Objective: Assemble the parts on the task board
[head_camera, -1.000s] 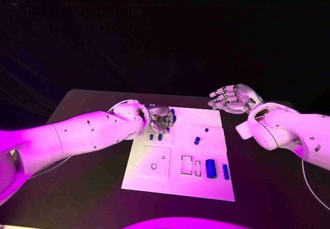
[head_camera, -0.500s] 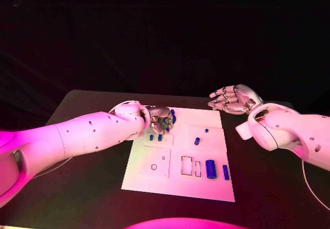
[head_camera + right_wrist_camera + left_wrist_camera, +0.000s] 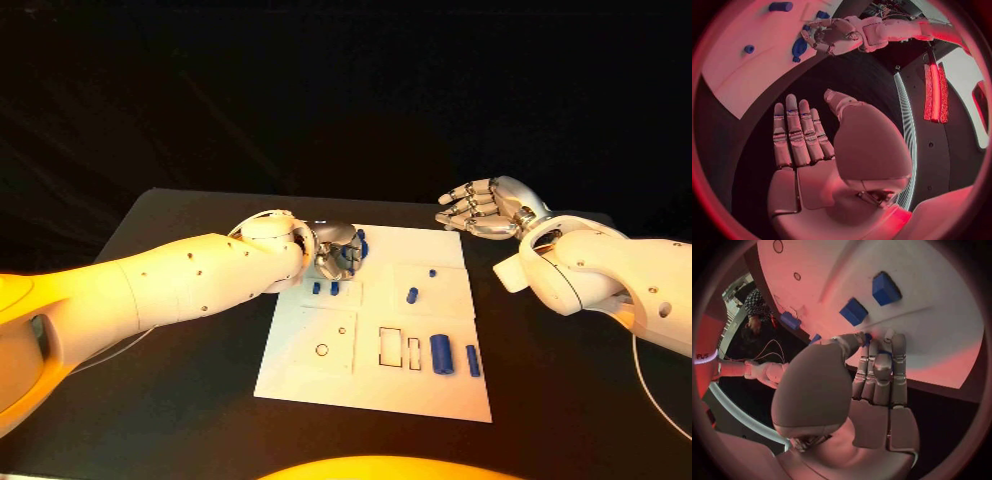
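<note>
The white task board (image 3: 372,385) lies in the middle of the black table. My left hand (image 3: 335,252) is low over the board's far left corner with its fingers curled together, at a round blue part (image 3: 361,243) with a small knob; a bit of blue (image 3: 867,337) shows between thumb and fingers. Two small blue parts (image 3: 326,288) stand in the board just near of that hand (image 3: 879,375). My right hand (image 3: 488,208) hovers off the board's far right corner, fingers apart and holding nothing (image 3: 798,135).
Other blue parts are on the board: a peg (image 3: 433,272), a short piece (image 3: 413,295), a cylinder (image 3: 441,354) and a thin bar (image 3: 472,360) at the near right. Two rectangular slots (image 3: 391,346) and a round hole (image 3: 320,349) lie beside them.
</note>
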`<move>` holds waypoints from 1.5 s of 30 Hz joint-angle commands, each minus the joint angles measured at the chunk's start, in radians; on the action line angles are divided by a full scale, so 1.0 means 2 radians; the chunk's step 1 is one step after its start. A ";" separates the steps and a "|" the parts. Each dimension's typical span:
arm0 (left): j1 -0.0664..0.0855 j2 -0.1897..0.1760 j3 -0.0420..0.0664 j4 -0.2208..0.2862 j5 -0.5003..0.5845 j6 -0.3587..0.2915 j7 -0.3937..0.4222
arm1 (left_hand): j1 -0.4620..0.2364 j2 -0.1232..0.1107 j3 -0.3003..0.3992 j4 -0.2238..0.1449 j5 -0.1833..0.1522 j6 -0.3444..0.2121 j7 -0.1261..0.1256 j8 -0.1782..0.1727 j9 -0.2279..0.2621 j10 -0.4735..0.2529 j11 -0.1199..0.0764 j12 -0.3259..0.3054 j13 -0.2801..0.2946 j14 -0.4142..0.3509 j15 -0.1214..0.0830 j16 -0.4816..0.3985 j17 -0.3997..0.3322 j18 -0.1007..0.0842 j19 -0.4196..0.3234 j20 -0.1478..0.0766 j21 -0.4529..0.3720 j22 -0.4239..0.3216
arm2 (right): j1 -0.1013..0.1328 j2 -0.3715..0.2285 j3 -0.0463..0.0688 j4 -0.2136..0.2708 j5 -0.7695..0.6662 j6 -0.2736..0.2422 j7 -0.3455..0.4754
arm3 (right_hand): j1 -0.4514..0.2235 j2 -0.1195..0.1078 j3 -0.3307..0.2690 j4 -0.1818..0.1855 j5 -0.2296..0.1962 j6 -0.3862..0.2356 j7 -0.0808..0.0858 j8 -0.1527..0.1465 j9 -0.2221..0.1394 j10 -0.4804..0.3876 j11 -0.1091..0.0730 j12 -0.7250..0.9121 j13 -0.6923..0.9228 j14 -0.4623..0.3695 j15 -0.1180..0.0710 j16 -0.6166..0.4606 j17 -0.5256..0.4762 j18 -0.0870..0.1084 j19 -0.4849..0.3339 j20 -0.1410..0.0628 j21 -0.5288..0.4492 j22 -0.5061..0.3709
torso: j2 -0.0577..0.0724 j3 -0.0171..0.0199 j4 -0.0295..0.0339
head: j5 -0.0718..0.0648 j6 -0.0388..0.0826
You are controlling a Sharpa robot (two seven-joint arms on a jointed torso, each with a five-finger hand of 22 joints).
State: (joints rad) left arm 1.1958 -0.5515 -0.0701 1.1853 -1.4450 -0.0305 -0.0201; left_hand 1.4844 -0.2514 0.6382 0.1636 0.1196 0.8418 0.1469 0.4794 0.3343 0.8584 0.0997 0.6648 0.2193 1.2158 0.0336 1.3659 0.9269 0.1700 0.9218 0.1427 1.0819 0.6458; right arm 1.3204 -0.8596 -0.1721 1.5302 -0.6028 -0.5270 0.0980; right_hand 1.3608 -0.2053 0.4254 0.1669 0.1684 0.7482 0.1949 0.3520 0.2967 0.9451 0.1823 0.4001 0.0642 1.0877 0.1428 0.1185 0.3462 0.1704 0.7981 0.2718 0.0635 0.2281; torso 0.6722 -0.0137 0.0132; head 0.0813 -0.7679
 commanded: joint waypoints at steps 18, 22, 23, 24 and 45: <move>-0.004 -0.016 0.004 0.014 0.040 -0.043 0.016 | -0.015 0.012 0.014 -0.023 0.000 0.046 -0.006 -0.016 0.005 0.060 -0.016 -0.024 -0.006 0.071 -0.014 0.042 0.083 -0.008 0.061 -0.015 0.069 0.093 | 0.000 -0.001 0.000 0.001 -0.005 0.005 0.007 | -0.004 -0.001 0.000 -0.004 -0.002 -0.001 0.027 0.000 -0.001 -0.003 0.000 -0.002 -0.001 -0.004 -0.001 -0.002 0.000 0.008 0.001 0.000 0.001 0.000 | 0.000 -0.0006 0.0004 | -0.001 0.003; -0.004 -0.025 0.010 0.024 0.055 -0.046 0.017 | -0.018 0.011 0.013 -0.022 0.000 0.047 -0.006 -0.018 0.006 0.062 -0.015 -0.028 -0.007 0.073 -0.014 0.043 0.087 -0.009 0.065 -0.015 0.071 0.099 | 0.000 -0.001 0.000 0.000 -0.005 0.005 0.007 | -0.004 -0.001 0.000 -0.004 -0.002 -0.001 0.027 0.000 -0.001 -0.003 0.000 -0.002 -0.001 -0.004 -0.001 -0.002 0.000 0.008 0.001 0.000 0.001 0.000 | -0.001 -0.0002 0.0007 | -0.001 0.003; -0.004 -0.028 0.012 0.027 0.057 -0.046 0.016 | -0.018 0.011 0.013 -0.022 0.000 0.047 -0.006 -0.018 0.006 0.062 -0.015 -0.028 -0.007 0.073 -0.014 0.043 0.087 -0.009 0.065 -0.015 0.071 0.099 | 0.000 -0.001 0.000 0.000 -0.005 0.005 0.007 | -0.004 -0.001 0.000 -0.004 -0.002 -0.001 0.027 0.000 -0.001 -0.003 0.000 -0.002 -0.001 -0.004 -0.001 -0.002 0.000 0.008 0.001 0.000 0.001 0.000 | -0.001 -0.0003 0.0008 | -0.001 0.003; -0.004 -0.031 0.014 0.030 0.060 -0.045 0.015 | -0.018 0.011 0.013 -0.022 0.000 0.047 -0.006 -0.018 0.006 0.062 -0.015 -0.028 -0.007 0.073 -0.014 0.043 0.087 -0.009 0.065 -0.015 0.071 0.099 | 0.000 -0.001 0.000 0.000 -0.005 0.005 0.007 | -0.004 -0.001 0.000 -0.004 -0.002 -0.001 0.027 0.000 -0.001 -0.003 0.000 -0.002 -0.001 -0.004 -0.001 -0.002 0.000 0.008 0.001 0.000 0.001 0.000 | -0.001 -0.0004 0.0010 | -0.001 0.002; -0.004 -0.070 0.028 0.056 0.062 -0.003 -0.007 | -0.024 0.005 0.011 -0.021 -0.001 0.049 -0.006 -0.025 0.007 0.067 -0.015 -0.041 -0.009 0.075 -0.014 0.044 0.086 -0.009 0.066 -0.015 0.071 0.098 | 0.000 -0.003 0.000 -0.001 -0.005 0.005 0.006 | -0.004 0.000 0.001 -0.005 -0.001 -0.001 0.027 0.001 -0.001 -0.003 0.000 -0.003 0.000 -0.004 -0.001 -0.002 -0.001 0.008 0.001 0.000 0.001 -0.002 | 0.000 -0.0001 0.0002 | 0.004 0.004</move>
State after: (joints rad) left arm 1.1881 -0.6926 -0.0149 1.2971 -1.3249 -0.0763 -0.0225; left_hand 1.4453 -0.2432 0.6635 0.1214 0.1154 0.9369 0.1341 0.4346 0.3475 0.9851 0.0696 0.5886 0.2025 1.3635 0.0055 1.4520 1.1000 0.1698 1.0489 0.1126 1.2226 0.8436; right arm 1.3201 -0.8658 -0.1722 1.5287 -0.6032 -0.5265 0.0984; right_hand 1.3608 -0.2054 0.4282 0.1641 0.1684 0.7482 0.1949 0.3520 0.2957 0.9450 0.1823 0.4002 0.0643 1.0877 0.1428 0.1185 0.3449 0.1703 0.7981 0.2718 0.0635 0.2252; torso 0.6709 -0.0144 0.0146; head 0.0876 -0.7610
